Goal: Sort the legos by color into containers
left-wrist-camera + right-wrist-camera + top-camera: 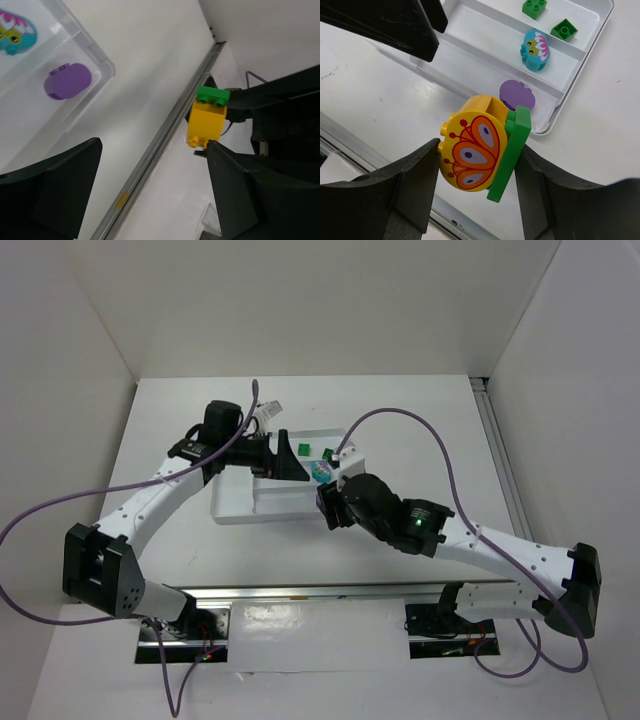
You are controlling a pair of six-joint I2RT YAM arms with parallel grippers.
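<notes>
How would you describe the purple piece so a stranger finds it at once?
Look at the white tray on the table. Near one corner, in the compartment next to the cyan piece, lies the purple piece. It alone is a plain purple oval.

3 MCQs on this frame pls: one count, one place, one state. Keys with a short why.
1. How many green cubes lie in the tray?
A) one B) two C) four
2. Where is the purple oval?
A) outside the tray B) with the green cubes C) alone in an end compartment
3. The right gripper is:
A) shut on the orange-yellow piece B) open and empty C) shut on the purple oval

Key: 1 B, the two sit together in the far compartment. 2 C, the right wrist view shows it alone in the end section, next to the one with the cyan-and-pink piece. 3 A, the piece is clamped between both fingers.
</notes>
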